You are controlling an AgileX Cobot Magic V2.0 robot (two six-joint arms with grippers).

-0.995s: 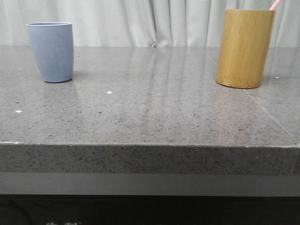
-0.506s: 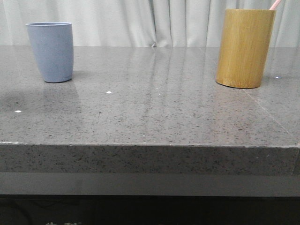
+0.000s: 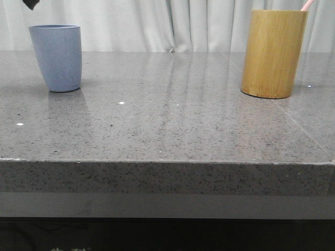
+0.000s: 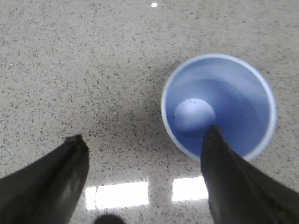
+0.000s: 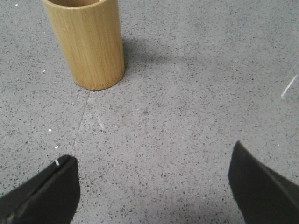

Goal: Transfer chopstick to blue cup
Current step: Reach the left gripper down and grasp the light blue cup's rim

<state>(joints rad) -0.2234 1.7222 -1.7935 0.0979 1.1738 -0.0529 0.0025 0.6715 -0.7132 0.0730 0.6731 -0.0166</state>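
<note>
The blue cup [image 3: 56, 57] stands upright at the table's far left; the left wrist view looks down into it [image 4: 233, 100] and it is empty. My left gripper [image 4: 144, 140] is open above the table beside the cup, one finger overlapping the cup's rim in view; a dark bit of it [image 3: 30, 3] shows at the top left of the front view. A pink chopstick tip [image 3: 308, 4] sticks out of the bamboo cylinder [image 3: 273, 53] at far right. My right gripper [image 5: 152, 161] is open and empty above the table, short of the cylinder [image 5: 88, 44].
The grey speckled stone table [image 3: 172, 125] has its front edge close to the camera. A white curtain [image 3: 172, 23] hangs behind. A seam line runs across the tabletop near the cylinder [image 5: 81, 119].
A dark bit of the left gripper has come into the top left corner of the front view, above the blue cup. Cup and cylinder have not moved.
</note>
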